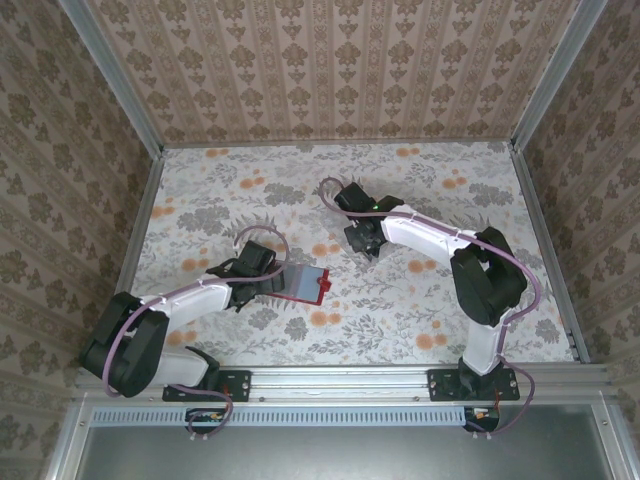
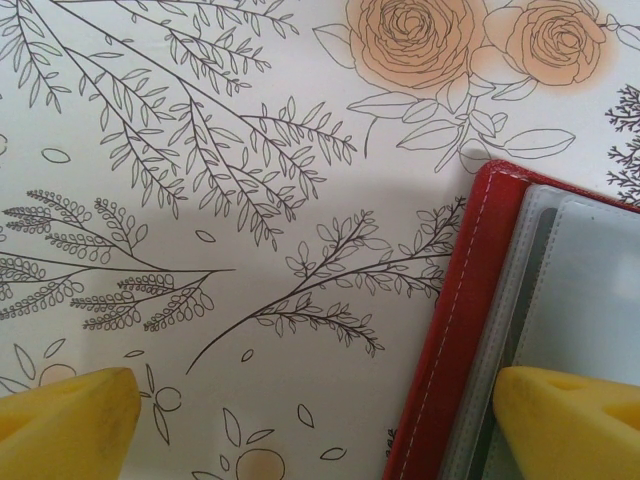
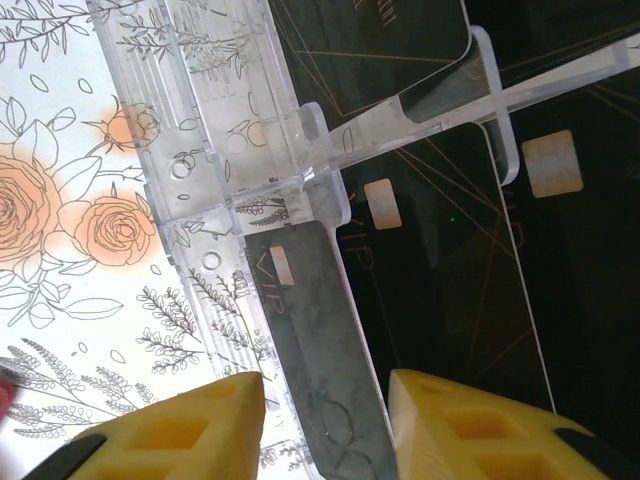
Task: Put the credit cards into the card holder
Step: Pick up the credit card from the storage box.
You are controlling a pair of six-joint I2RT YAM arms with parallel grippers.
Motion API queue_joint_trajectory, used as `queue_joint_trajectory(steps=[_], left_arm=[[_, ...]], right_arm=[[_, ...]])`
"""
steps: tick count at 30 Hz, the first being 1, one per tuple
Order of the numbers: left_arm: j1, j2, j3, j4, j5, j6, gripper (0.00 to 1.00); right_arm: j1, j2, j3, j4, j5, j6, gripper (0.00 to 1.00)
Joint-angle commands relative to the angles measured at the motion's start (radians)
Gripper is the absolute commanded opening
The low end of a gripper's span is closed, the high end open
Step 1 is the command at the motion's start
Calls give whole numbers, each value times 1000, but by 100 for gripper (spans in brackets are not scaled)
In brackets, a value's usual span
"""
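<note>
- The cards [image 3: 440,300] lie and stand overlapped in a clear tray [image 3: 200,120] at mid-table, black and glossy, each with a pale chip near one end.
- The holder [image 1: 305,285] lies open on the table [image 2: 200,200], left of centre and well apart from the tray. It is red outside with a greyish pocket face turned up.
- The right gripper [image 3: 325,425] is down at the tray with its fingers either side of one greyish-looking card [image 3: 320,340]. They stand apart, but I cannot tell whether they already press on its edges.
- The left gripper [image 2: 320,420] is spread wide at the holder's near edge. One fingertip [image 2: 570,420] is over the pocket face and the other over bare table; it grasps nothing.
- Step in hand, as I judge it: picking the first card from the tray, while the left arm readies to steady the holder.
- The next move calls for a firm pinch on that one card alone. It then needs a lift free of the tray's walls and a carry across to the holder. The left fingers should pin the holder so the pocket stays open.
- Count: one holder, one tray and two grippers. At least four cards show in the right wrist view, but overlap keeps me from an exact figure.
- No card shows in the visible corner of the holder.
</note>
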Motion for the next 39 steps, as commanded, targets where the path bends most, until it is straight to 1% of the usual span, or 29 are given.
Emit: queue_joint_trajectory(steps=[1,14,21,23,31,35,39], left_arm=[[9,13,3,-18,-16,-1,100],[9,19,5,-13,-4,2,100],[10,11,15,-29,-6,10,100],[10,2,20,-38,-7,11,100],[25,-49,43,-81,-42,3,100],[38,-45,58,-110,-68,-15,100],[48,-18,72,-147,-95,-44,100]], right_arm=[[-7,6,1,-2,-40,-11,35],[-35,6,8,1,-79,-46,17],[-43,-7,39,5,-115,-89,1],[-43,-16,58,-3,-120,-95,0],[-43,-104,82,-1,-147,-81,0],[-43,-171,49,33,-213,-27,0],[-41,-251,-40,116,-315,67,0]])
